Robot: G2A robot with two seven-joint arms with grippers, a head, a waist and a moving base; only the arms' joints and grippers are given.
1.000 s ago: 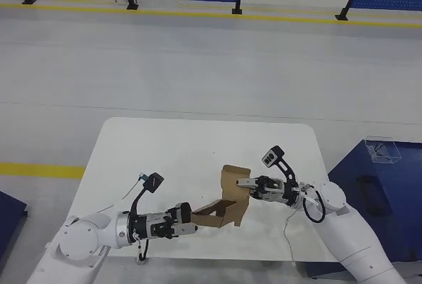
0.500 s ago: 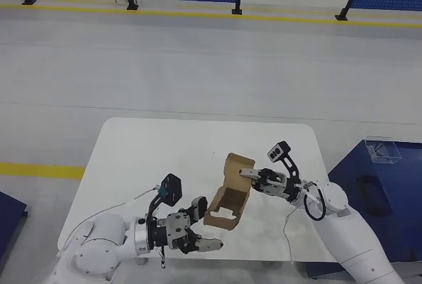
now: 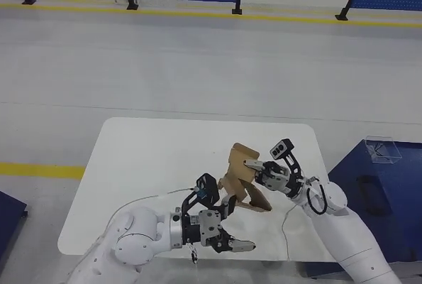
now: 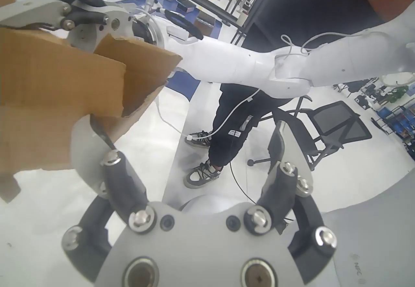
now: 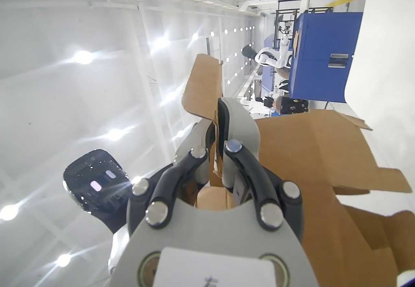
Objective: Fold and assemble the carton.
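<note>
- Nearest, my left gripper [image 4: 184,142] is spread wide, with one finger [image 4: 85,139] against the carton [image 3: 240,183].
- Just beyond, the half-folded carton sits tilted over the near right part of the white table [image 3: 147,163], flaps loose.
- Farther out, my right gripper [image 5: 220,113] is pinched tight on its upper flap.

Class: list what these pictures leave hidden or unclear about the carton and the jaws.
Top view: carton folds too small; its underside hidden by the carton itself.
Left wrist view: carton cut off by the edge; one finger hides whether the open left jaws touch it.
Right wrist view: the shut right jaws cover the pinched wall.
</note>
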